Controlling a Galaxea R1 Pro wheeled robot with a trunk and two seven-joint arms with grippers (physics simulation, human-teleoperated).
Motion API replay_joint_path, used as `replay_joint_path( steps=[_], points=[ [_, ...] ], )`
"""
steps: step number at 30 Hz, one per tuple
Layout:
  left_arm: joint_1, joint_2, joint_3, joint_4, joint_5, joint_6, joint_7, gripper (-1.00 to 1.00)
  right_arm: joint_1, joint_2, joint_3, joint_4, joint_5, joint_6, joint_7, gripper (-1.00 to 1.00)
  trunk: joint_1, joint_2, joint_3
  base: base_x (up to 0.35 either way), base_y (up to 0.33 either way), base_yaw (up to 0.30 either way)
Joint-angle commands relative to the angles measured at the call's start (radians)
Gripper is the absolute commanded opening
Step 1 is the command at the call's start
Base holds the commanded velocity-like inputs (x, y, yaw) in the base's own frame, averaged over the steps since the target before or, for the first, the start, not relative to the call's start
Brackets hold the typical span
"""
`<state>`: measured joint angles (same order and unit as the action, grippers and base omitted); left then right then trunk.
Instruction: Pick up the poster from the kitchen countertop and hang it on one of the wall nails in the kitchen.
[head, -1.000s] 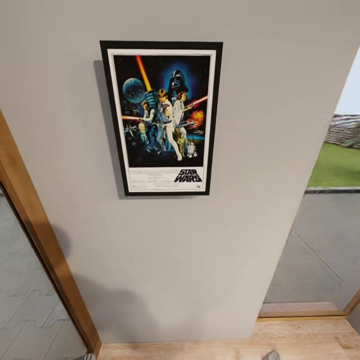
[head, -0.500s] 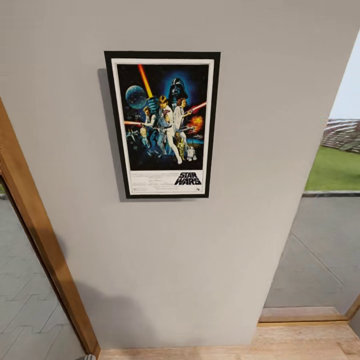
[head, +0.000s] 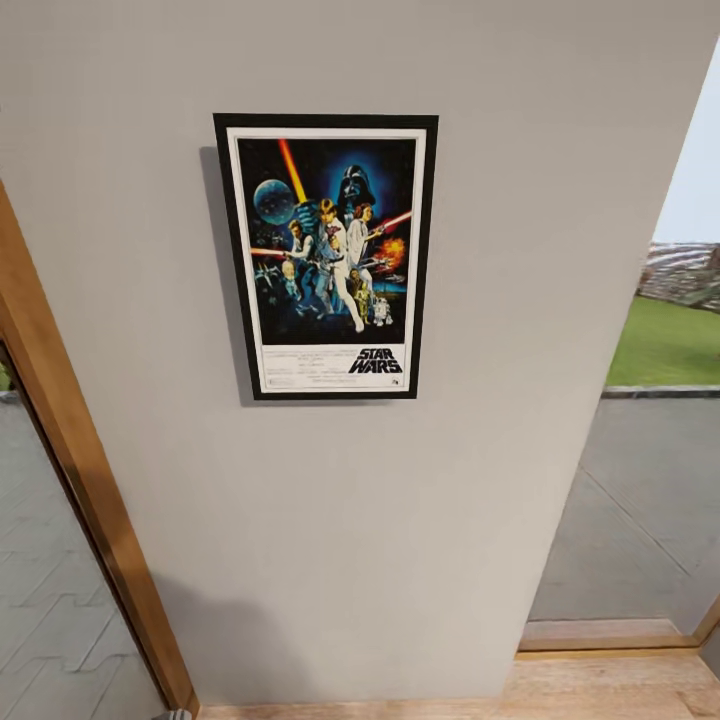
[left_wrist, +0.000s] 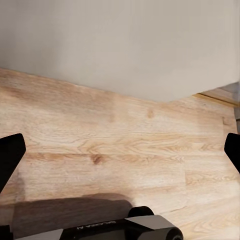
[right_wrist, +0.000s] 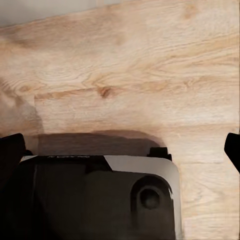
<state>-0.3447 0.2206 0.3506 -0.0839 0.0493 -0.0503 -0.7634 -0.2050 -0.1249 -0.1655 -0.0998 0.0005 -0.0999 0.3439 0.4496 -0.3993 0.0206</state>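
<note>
So the poster (head: 326, 256) is up on the grey wall (head: 480, 300), hanging flat and upright in the wall's upper half, midway between the wooden door frame (head: 70, 450) at the left edge and the glass opening (head: 650, 480) on the right. Both arms point down at the wood floor (left_wrist: 120, 145). The left hand (left_wrist: 120, 150) has its fingertips (left_wrist: 10, 155) spread wide with nothing between them, and the right hand (right_wrist: 120, 145) is spread wide and empty too.
</note>
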Motion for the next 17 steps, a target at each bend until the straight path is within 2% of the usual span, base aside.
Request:
replay_joint_path(
  steps=[1, 5, 17],
  points=[
    [0.0, 0.0, -0.004, 0.002, 0.005, -0.005, -0.002, 1.0, -0.001, -0.001, -0.007, 0.018, 0.0, -0.002, 0.005, 1.0, 0.0, -0.001, 0.0, 0.0, 0.0, 0.0],
    [0.0, 0.001, -0.004, 0.002, 0.005, -0.005, -0.002, 1.0, -0.001, -0.001, -0.006, 0.087, -0.001, -0.003, 0.004, 1.0, 0.0, -0.001, 0.0, 0.0, 0.0, 0.0],
    [0.0, 0.0, -0.004, 0.003, 0.005, -0.005, -0.002, 1.0, -0.001, -0.001, -0.006, 0.112, -0.002, -0.004, 0.004, 1.0, 0.0, -0.001, 0.0, 0.0, 0.0, 0.0]
  ],
)
